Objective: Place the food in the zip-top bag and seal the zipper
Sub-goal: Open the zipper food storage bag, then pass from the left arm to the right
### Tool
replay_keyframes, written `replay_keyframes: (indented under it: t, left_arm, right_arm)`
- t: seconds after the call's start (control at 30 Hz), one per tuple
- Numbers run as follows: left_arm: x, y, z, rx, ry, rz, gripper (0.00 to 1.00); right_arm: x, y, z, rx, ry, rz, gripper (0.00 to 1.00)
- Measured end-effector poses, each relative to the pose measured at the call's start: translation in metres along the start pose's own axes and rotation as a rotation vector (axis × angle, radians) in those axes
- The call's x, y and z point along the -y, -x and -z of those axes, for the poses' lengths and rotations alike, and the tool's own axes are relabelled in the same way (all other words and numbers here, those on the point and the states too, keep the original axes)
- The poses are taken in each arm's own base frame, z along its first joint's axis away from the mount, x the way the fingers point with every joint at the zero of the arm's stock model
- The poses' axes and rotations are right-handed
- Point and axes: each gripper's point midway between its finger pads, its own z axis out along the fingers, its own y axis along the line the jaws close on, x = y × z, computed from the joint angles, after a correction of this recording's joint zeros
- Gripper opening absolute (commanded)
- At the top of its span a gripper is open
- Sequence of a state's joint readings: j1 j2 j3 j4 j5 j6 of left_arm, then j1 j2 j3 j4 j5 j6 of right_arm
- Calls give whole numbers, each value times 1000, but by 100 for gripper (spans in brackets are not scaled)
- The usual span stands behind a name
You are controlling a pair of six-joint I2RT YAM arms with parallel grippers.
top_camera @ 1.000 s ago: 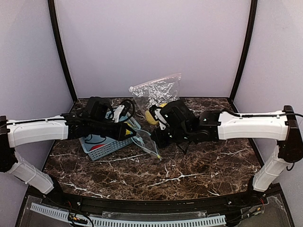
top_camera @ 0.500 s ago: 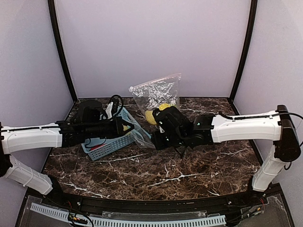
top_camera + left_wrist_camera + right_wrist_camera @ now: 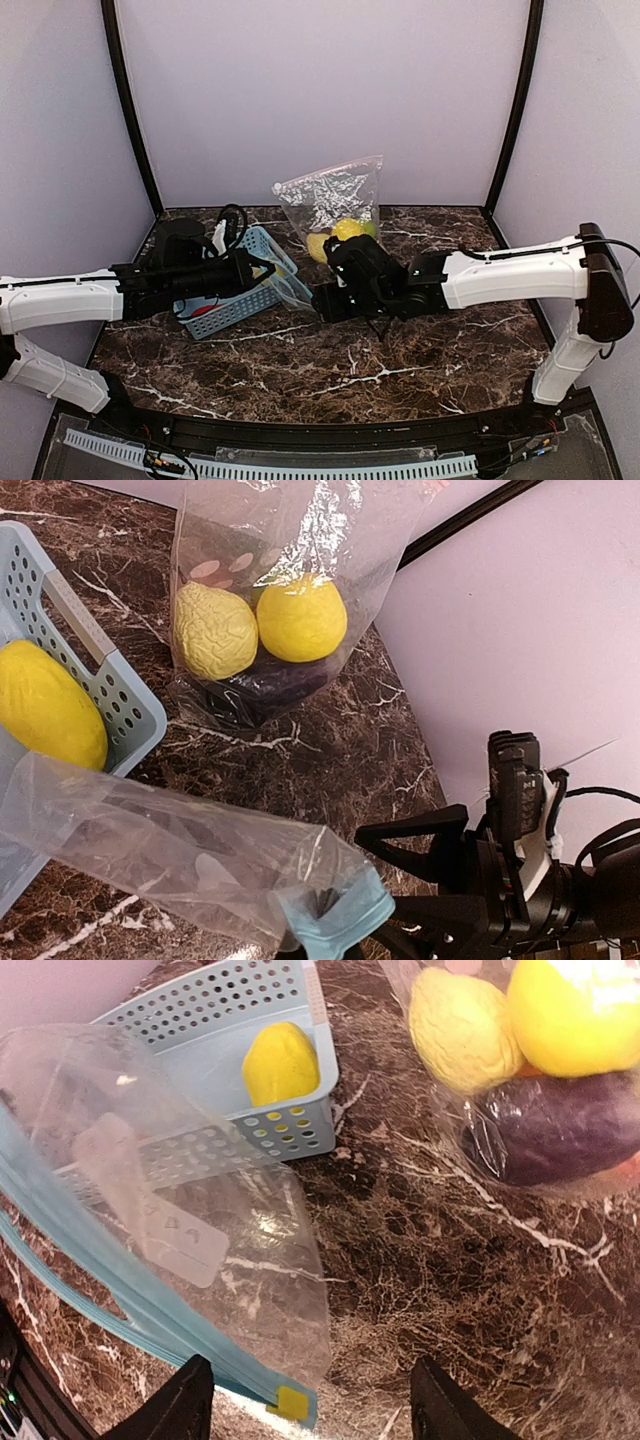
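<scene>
The scene is lit evenly by soft, diffuse light. The lilac walls point(image 3: 320, 90) are rendered bright and nearly shadowless, while the dark marble table point(image 3: 400, 370) is kept dim. Shadows beside the basket point(image 3: 255, 245) are faint and soft-edged. Beyond the basket, strong white glare is thrown off the crinkled film of the standing bag point(image 3: 335, 190). Small highlights are carried on the upper sides of the lemons point(image 3: 300, 615) inside it, so an overhead source is suggested. The overhead view is soft and slightly grainy. In the left wrist view the empty bag point(image 3: 170, 850), nearer the lens than the basket, is slightly blurred. In the right wrist view the basket and the marble beside it are held in sharp focus.
</scene>
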State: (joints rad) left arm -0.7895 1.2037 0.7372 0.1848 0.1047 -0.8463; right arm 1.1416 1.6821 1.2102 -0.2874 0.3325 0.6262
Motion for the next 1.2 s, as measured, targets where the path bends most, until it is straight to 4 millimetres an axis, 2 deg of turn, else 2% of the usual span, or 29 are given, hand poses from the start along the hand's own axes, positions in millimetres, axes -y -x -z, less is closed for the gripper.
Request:
replay_keyframes:
  t: [0.17,0.27,0.4,0.63,0.93,1.2]
  left_arm:
    - [-2,2,0,10,11,0,1]
    - [-2,2,0,11,12,0,1]
    - [-2,2,0,11,12,1,1]
    - [-1,1,0,5,5,3,1]
    - [4,-5,0,-28,-25,12,1]
    - [2,-13,1,-66,-18,7,1]
  right_arm:
    - [-11,13,18,67,65,26,75]
    - [-21,20,23,99,100,40,76]
    - [-22,18,18,94,92,51,74]
    - [-12,18,11,97,26,46,67]
    - [-15,22,11,108,40,57,78]
    - [-20,31,14,143,53,129,76]
